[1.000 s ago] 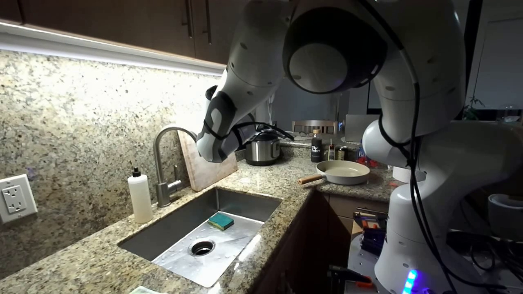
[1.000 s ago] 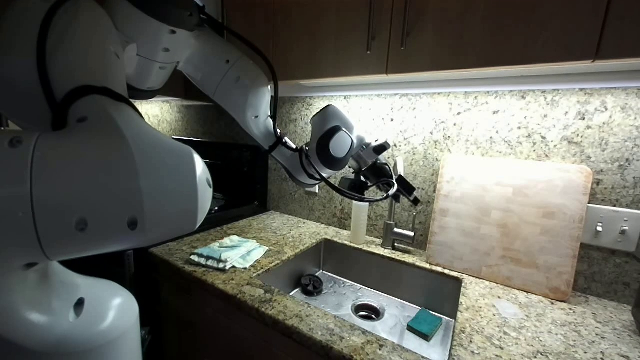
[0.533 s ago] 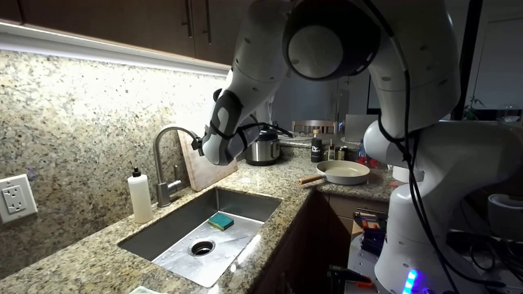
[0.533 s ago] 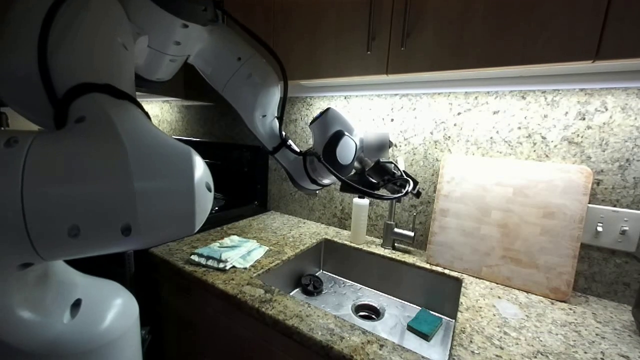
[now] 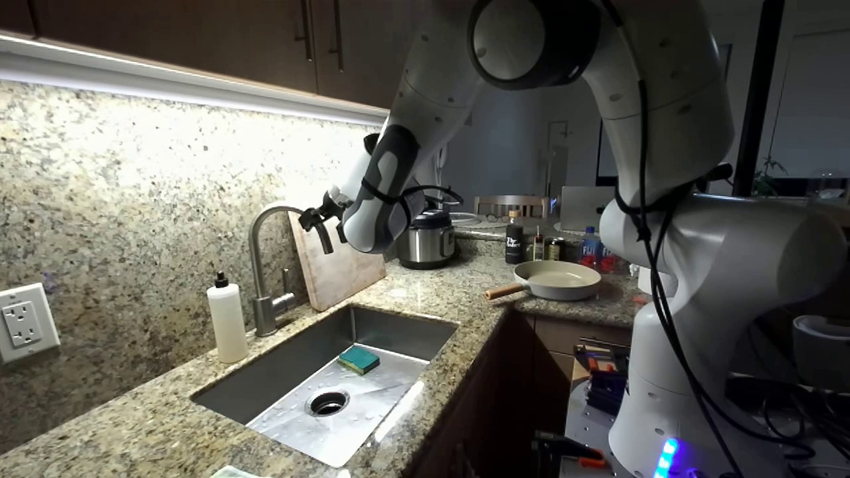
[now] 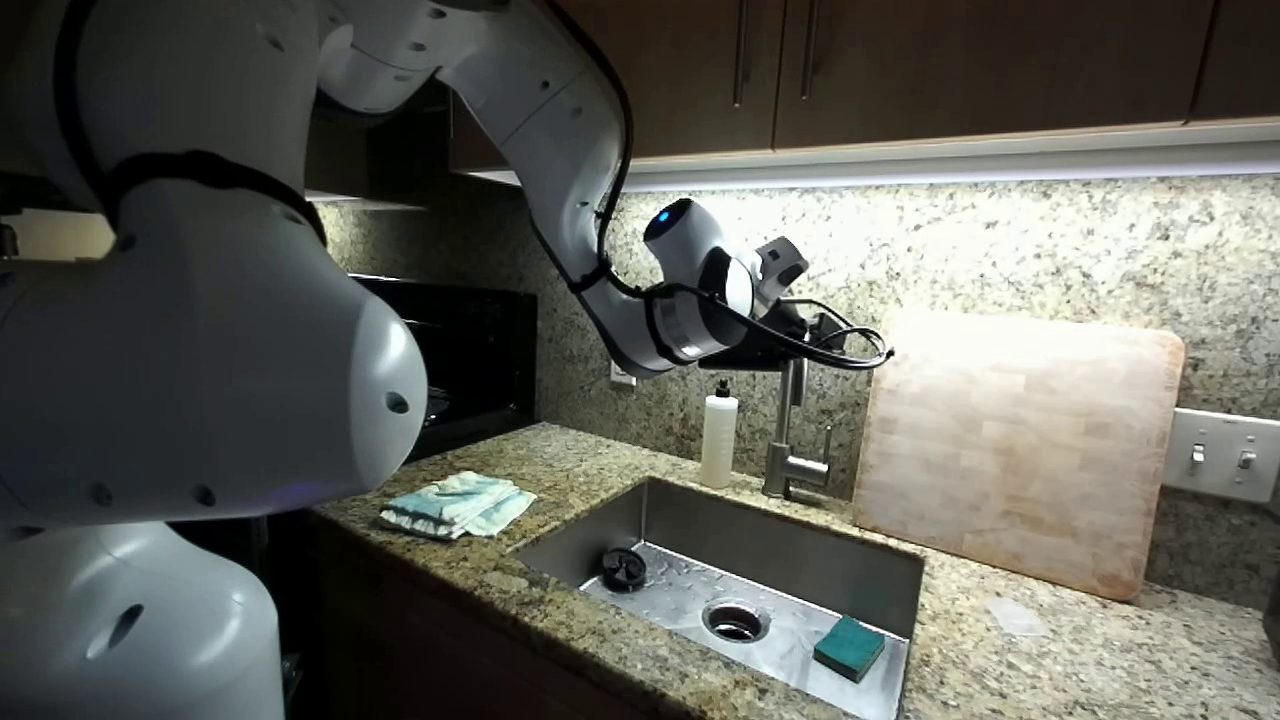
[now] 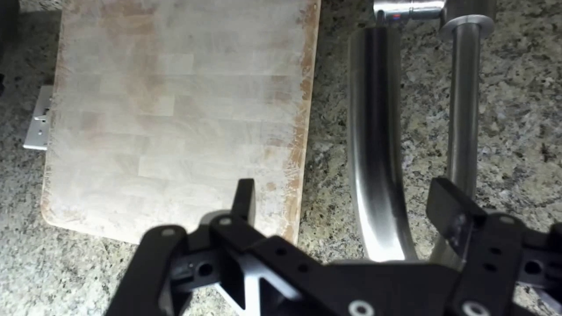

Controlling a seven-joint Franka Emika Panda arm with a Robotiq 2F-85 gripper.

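Note:
My gripper (image 7: 347, 195) is open and holds nothing. In the wrist view the curved steel faucet spout (image 7: 376, 145) shows between its two black fingers, with a gap on each side. The right finger overlaps the faucet's upright pipe (image 7: 464, 109) in that view. I cannot tell whether the gripper touches the faucet. In an exterior view the gripper (image 5: 320, 222) is at the top of the faucet (image 5: 257, 265). In an exterior view the arm's wrist and cables partly hide the gripper over the faucet (image 6: 783, 465). The wooden cutting board (image 7: 184, 109) leans on the wall beside it.
The sink (image 6: 780, 530) holds a green sponge (image 6: 850, 648) and a black drain piece (image 6: 624, 570). A soap bottle (image 5: 228, 322) stands beside the faucet. A folded cloth (image 6: 460, 505), a pan (image 5: 558, 282) and a steel cooker (image 5: 426, 242) are on the counter. Cabinets (image 6: 950, 70) hang above.
The arm has risen and its wrist has moved toward the cutting board. The gripper has turned, and its fingers now show at the faucet top. Objects on the counter and in the sink have not moved.

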